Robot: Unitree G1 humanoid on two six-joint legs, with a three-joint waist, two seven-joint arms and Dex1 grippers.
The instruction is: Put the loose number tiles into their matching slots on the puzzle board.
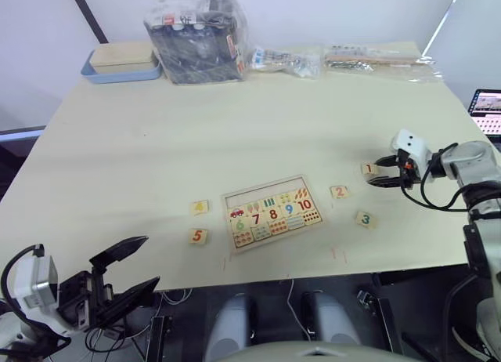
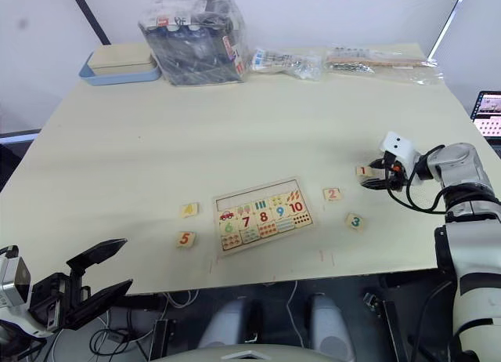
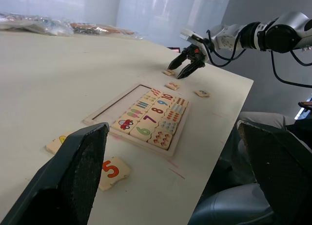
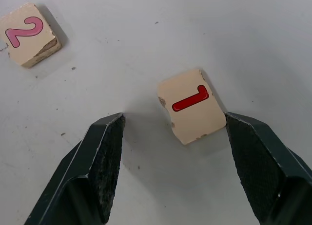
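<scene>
Tiles first: I count five loose ones on the table [image 1: 156,142]. Going left to right, the 4 tile [image 1: 200,208] and the 5 tile [image 1: 198,237] lie just left of the puzzle board [image 1: 272,211]; the 2 tile [image 1: 338,192], the 3 tile [image 1: 365,219] and the 1 tile [image 1: 369,169] lie to its right. One board sits near the front edge, its top row of slots [image 1: 262,190] bare, the lower rows filled.

My left gripper [image 1: 127,276] hangs off the front edge, fingers spread, holding nothing. My right gripper [image 4: 171,125] hovers over the 1 tile with its fingers wide apart, the tile nearer one finger than the other. I judge this the start: picking up the 1. Next I need to centre, lower and pinch.
</scene>
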